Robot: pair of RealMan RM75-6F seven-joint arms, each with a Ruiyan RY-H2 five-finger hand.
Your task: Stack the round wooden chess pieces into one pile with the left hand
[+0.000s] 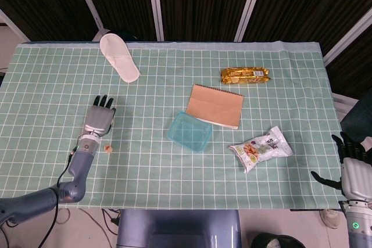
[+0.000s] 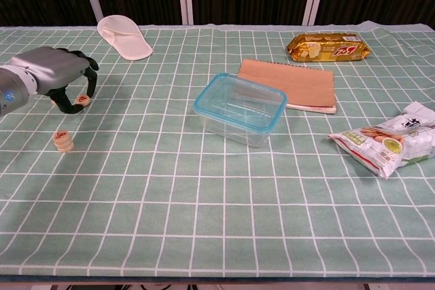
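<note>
While left robot hand pinches chess piece | pile nearby, apart

Lying open between fingertips and short pile; container sitting well off to their right

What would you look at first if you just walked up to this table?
Probably the grey left hand at the table's left edge, pinching a round wooden chess piece in its fingers, with a small pile of pieces in front of it. Next, the clear blue-rimmed box in the middle, beside a brown notebook. The shiny gold snack pack at the far right also catches the eye.
</note>
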